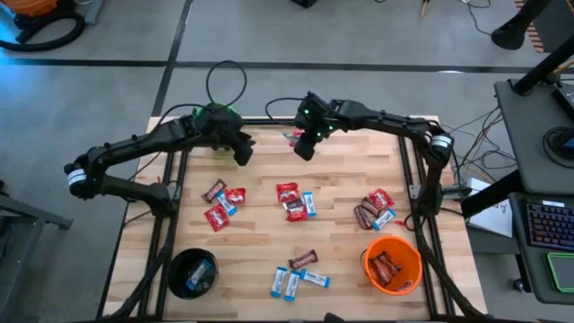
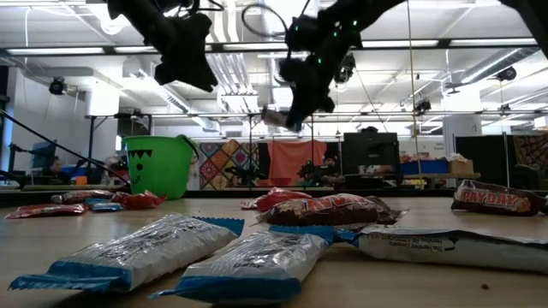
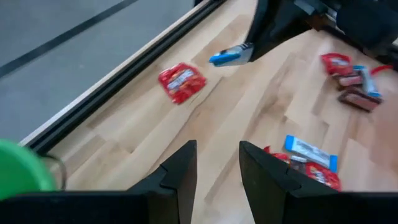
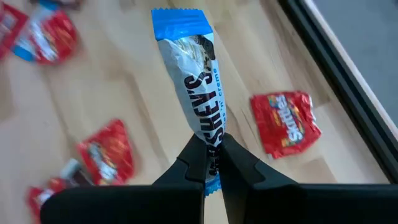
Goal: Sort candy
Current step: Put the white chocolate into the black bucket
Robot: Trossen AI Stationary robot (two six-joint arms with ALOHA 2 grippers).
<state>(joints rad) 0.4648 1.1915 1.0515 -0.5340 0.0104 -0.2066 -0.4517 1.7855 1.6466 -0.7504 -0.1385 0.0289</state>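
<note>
Table [image 1: 269, 148]: wooden top carrying three buckets as sorting bins, the orange bucket [image 1: 393, 266] at the near right already holding brown bars, the black bucket [image 1: 193, 272] at the near left holding a blue-and-white packet, the green bucket [image 2: 159, 164] at the far left edge under the left arm. Right gripper [image 4: 211, 163]: raised over the far middle, pinched tight on the end of a blue-and-white packet [image 4: 196, 93] that hangs clear of the wood, likely in transit to a bin; left gripper [image 3: 217, 165]: above the far left, fingers partly apart and empty, apparently waiting. Loose candy [image 1: 294, 201]: small clusters across the middle, right and near edge, one red packet [image 4: 285, 122] at the far edge just beside the carried one.
</note>
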